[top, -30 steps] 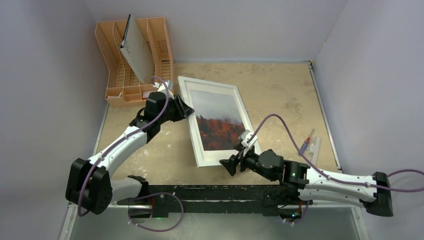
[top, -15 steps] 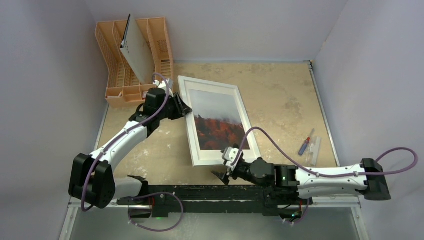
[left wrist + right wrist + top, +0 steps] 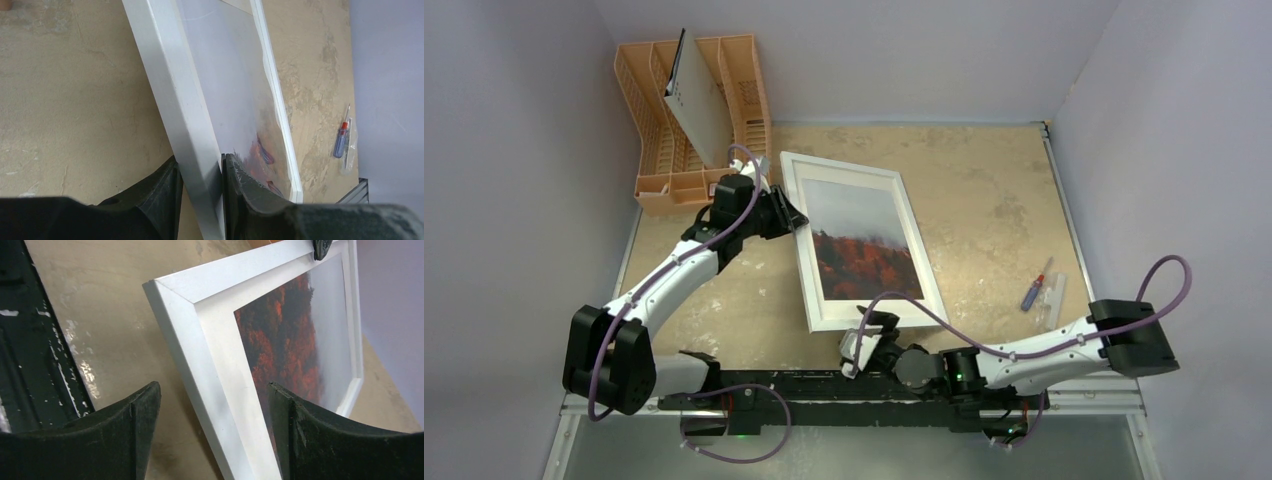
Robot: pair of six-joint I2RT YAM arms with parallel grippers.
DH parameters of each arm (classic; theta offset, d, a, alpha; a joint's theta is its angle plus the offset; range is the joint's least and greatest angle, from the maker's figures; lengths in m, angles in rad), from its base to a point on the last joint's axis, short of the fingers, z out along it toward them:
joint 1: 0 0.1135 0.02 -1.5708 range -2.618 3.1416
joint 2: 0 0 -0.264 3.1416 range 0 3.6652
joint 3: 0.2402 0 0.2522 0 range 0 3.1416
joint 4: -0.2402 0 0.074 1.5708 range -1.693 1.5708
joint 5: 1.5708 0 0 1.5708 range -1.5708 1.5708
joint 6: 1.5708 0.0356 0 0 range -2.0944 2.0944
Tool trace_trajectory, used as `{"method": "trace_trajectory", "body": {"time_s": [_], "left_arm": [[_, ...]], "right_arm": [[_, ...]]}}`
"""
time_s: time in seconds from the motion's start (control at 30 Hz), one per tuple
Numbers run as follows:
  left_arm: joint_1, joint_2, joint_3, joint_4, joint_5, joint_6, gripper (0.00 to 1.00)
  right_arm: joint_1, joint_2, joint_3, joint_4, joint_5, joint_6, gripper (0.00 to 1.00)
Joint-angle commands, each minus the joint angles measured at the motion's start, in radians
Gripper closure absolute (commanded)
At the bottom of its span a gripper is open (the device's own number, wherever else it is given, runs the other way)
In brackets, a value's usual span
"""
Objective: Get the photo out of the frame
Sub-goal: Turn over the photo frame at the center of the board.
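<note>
The frame, white-bordered, lies face up on the tan table, and one long side looks raised. Inside it sits the photo, with red-orange foliage near me fading to pale haze farther off. My left gripper is shut on the frame's left border, one finger outside the edge and one on the glazed face. My right gripper is open at the frame's near end. In the right wrist view its fingertips straddle the white border without touching it. The photo shows beside the right finger.
An orange plastic rack stands at the back left, holding a grey-white board with small holes. A red-and-blue screwdriver and a clear plastic bag lie at the right. A black rail runs along the near edge.
My right arm has swung left and low along the near edge, bringing its open gripper astride the frame's near border. The frame shifted slightly left. The left grip is unchanged.
</note>
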Motion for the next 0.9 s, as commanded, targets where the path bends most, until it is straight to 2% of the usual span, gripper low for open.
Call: {"method": "trace_trajectory", "body": {"time_s": [0.0,0.2,0.4,0.6,0.87], "left_arm": [[0.006,-0.041,0.048,0.064,0.034,0.034,1.0],[0.007,-0.045,0.044,0.06,0.041,0.025,1.0],[0.01,-0.049,0.044,0.072,0.067,0.007,1.0],[0.012,-0.053,0.037,0.063,0.068,0.009,1.0],[0.012,-0.061,0.023,0.067,0.07,0.01,1.0]], "right_arm": [[0.024,0.074,-0.01,0.181,0.117,-0.154,0.21],[0.025,0.127,-0.022,0.272,0.128,-0.222,0.21],[0.025,0.304,-0.007,0.419,0.226,-0.295,0.2],[0.025,0.432,-0.037,0.777,0.284,-0.516,0.31],[0.025,0.518,-0.029,0.928,0.32,-0.587,0.48]]}}
